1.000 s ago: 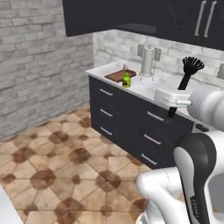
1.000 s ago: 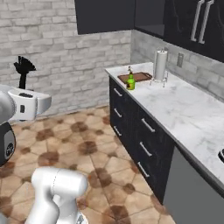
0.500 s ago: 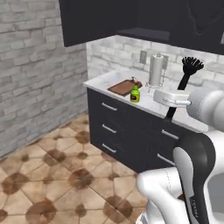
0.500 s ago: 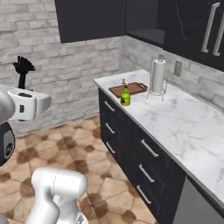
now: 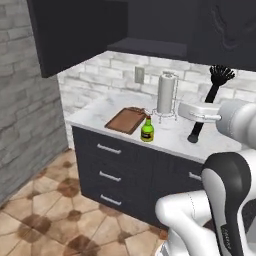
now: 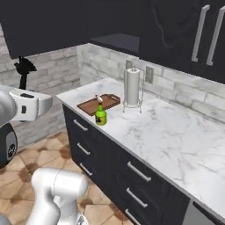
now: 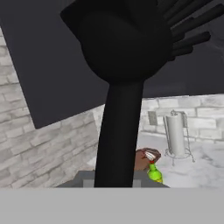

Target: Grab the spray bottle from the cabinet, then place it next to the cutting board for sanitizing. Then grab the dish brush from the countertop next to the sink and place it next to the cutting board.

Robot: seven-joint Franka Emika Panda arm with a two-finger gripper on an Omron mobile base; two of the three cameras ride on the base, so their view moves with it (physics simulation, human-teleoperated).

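1. The end effector (image 5: 200, 118) is clamped on the dish brush (image 5: 210, 102), gripping its slim black handle partway down, with the round bristle head up and the handle end pointing down.
2. In the left base view the brush hangs in the air to the right of the paper towel roll (image 5: 165, 94), over the white marble surface (image 5: 172, 135).
3. In the right base view the brush head (image 6: 24, 67) rises above the white hand at the far left, off to the side of the dark drawers (image 6: 110, 162).
4. In the hand view the brush (image 7: 122, 83) is seen close up, its handle running up the middle to the bristle head at the top.
5. The spray bottle (image 5: 147, 130) stands upright on the surface near the front edge, just beside the right front corner of the cutting board (image 5: 127, 120).
6. The cutting board lies flat near the left end of the surface, left of the paper towel roll.
7. The cabinet (image 5: 75, 35) above has its dark door swung open towards the left.
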